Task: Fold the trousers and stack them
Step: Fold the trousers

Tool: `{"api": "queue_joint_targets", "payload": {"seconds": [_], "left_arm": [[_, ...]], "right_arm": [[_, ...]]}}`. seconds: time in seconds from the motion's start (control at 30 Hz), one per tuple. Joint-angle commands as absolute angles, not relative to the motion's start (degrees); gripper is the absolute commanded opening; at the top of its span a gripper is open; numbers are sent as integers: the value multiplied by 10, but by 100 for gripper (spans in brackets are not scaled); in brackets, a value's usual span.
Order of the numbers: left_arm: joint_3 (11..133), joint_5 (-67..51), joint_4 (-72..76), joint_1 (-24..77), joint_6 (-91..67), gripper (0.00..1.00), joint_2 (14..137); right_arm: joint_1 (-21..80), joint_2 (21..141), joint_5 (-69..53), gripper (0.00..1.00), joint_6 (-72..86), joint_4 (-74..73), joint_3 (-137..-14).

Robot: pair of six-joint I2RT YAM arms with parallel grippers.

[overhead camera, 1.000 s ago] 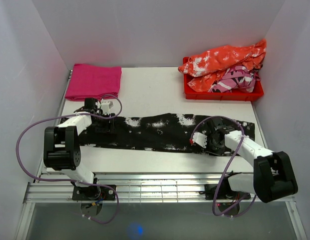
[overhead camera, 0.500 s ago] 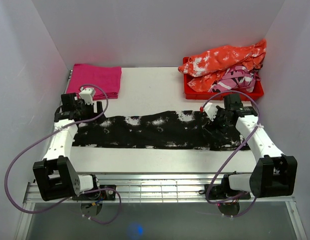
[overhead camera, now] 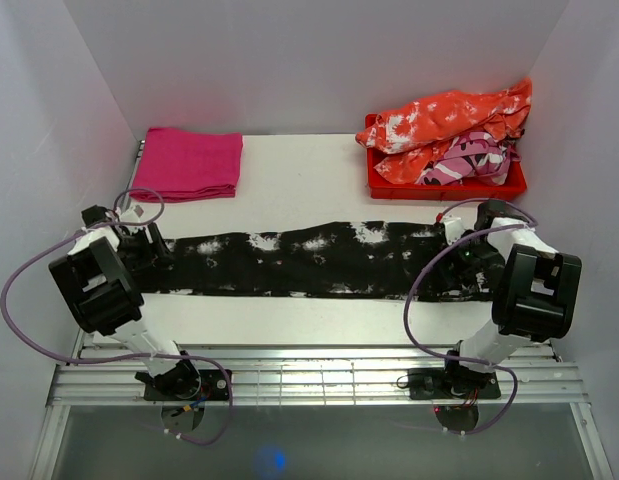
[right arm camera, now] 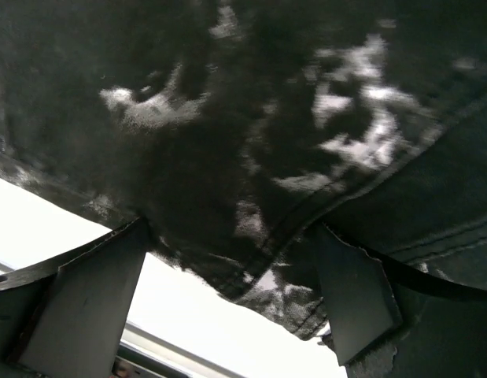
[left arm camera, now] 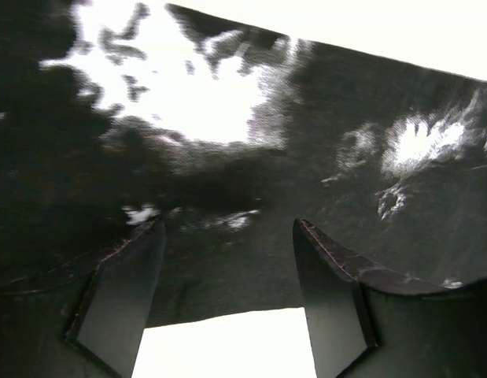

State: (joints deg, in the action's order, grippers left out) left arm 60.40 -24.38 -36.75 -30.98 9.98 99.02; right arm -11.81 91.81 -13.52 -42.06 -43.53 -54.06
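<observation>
**Item 1. The trousers** (overhead camera: 309,262): black fabric mottled with white splotches. They are lying flat in one long, narrow band across the white table (overhead camera: 299,180), running left to right in front of both arms. The band is sitting nearer the front edge than the back wall.

**Item 2. Left gripper** (overhead camera: 139,241): this is hovering at the left end of the band. In the wrist view its two dark fingers (left arm camera: 121,299) are standing spread apart, pinching nothing. The near edge of the cloth is passing across the gap between them, with bare table showing below it. Whether the tips are touching the fabric cannot be told.

**Item 3. Right gripper** (overhead camera: 467,262): this is hanging over the right end of the band. Its fingers (right arm camera: 82,307) are likewise standing wide apart and gripping nothing. Mottled cloth is filling the view beyond them, and a stitched seam is running past the right-hand finger.

**Item 4. Magenta folded cloth** (overhead camera: 187,163): this is resting at the far left corner, apart from the trousers.

**Item 5. Red bin** (overhead camera: 444,189): this is sitting at the far right corner. An orange-and-white splotched garment (overhead camera: 449,115) is heaping over its rim, on top of a pink patterned garment (overhead camera: 471,158).

**Item 6. Purple cables** (overhead camera: 19,300): these are looping from each arm down towards its base.
</observation>
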Motion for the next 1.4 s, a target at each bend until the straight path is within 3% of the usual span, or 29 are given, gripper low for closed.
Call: {"api": "queue_joint_targets", "payload": {"seconds": [0.0, 0.23, 0.5, 0.83, 1.0, 1.2, 1.37], "left_arm": [[613, -221, -400, -353, 135, 77, 1025], [656, -275, -459, -426, 211, 74, 1004], [642, -267, -471, -459, 250, 74, 941], [655, -248, -443, -503, 232, 65, 1010], [657, -263, -445, -502, 252, 62, 1029], [659, -356, -496, -486, 344, 63, 947], [653, -374, -511, -410, 371, 65, 872]], "right_arm": [[-168, 961, -92, 92, -442, -398, -524], [-211, 981, -78, 93, -474, -406, -561], [-215, 896, -182, 91, -467, -530, -648], [-217, 877, -190, 90, -468, -573, -671], [-231, 888, -185, 90, -477, -571, -672], [-241, 946, -191, 91, -483, -576, -792], [-293, 1022, -209, 91, -427, -570, -909]]}}
